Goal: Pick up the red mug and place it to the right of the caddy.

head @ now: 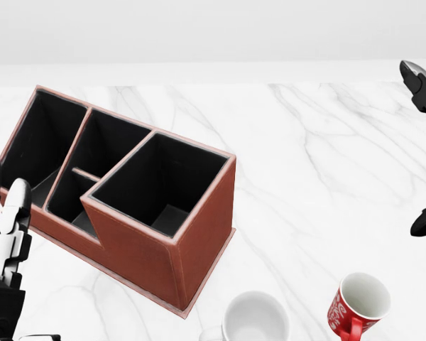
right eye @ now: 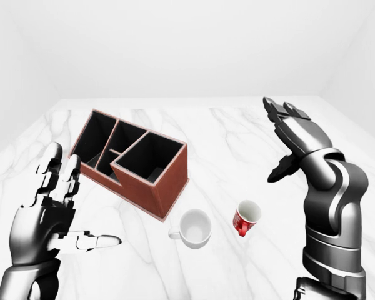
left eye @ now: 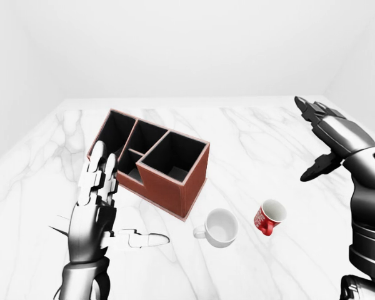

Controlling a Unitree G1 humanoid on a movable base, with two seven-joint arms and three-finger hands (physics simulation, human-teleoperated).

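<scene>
the red mug stands on the white marble bench, tilted slightly, mouth facing up and toward the right of the left-eye view; its handle points toward the bottom of the frame. in the head view the red mug sits at the lower right and the tip of its handle reaches the bottom edge. the printed white pattern on its side is too small to read. the white mug stands just to its left, apart from it, handle on its left side; in the head view its lower part is cut off. the caddy, a brown box with dark compartments, lies in the centre left of the left-eye view, set at an angle, well apart from the red mug, which is to its lower right. the floors of the caddy's compartments are mostly in shadow and their contents cannot be made out. the right hand is raised above the bench at the right of the right-eye view, fingers spread, holding nothing, well above the red mug. in the head view only dark parts of it reach in from the right edge. the left hand is raised at the lower left, fingers extended, thumb out sideways, empty.
</scene>
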